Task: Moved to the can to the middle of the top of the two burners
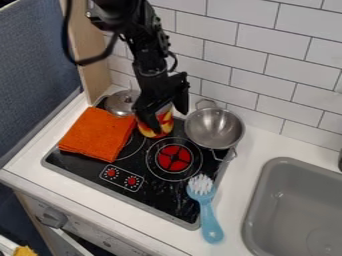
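Can at back of stove, between towel and pot. Gripper wide, not clamped. Confirm grip before lifting (tight beside pot), keep level, ease to top middle of burners, seat flat before release.

Stove and sink, seen obliquely from above.
Fixed vantage, high in front of the counter, facing steeply down toward the tiled wall; the counter runs aslant, upper left to lower right. Range close: the whole stove lies near mid-view, the sink cut by the right and lower edges.
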Robot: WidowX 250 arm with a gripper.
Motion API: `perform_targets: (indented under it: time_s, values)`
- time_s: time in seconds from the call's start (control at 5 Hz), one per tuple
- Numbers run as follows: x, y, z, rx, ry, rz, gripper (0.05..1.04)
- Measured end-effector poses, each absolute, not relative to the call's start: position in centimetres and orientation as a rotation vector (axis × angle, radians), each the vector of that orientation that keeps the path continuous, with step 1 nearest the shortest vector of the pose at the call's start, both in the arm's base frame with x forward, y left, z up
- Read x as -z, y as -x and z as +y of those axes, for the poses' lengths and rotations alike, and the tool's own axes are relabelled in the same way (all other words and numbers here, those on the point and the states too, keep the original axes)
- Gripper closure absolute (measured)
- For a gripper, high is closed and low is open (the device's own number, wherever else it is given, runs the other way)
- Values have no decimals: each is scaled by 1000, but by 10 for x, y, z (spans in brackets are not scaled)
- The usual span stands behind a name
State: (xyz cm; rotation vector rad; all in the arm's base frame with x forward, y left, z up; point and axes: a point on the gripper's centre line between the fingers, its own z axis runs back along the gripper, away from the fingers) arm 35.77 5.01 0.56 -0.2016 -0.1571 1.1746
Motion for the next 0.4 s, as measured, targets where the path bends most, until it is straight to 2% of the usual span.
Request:
perform_targets:
  time_s: [0.2, 0.4]
  values:
    - [-28, -350, 46, -1146, 223, -189, 83]
    - [-30, -350, 47, -1141, 224, -194, 83]
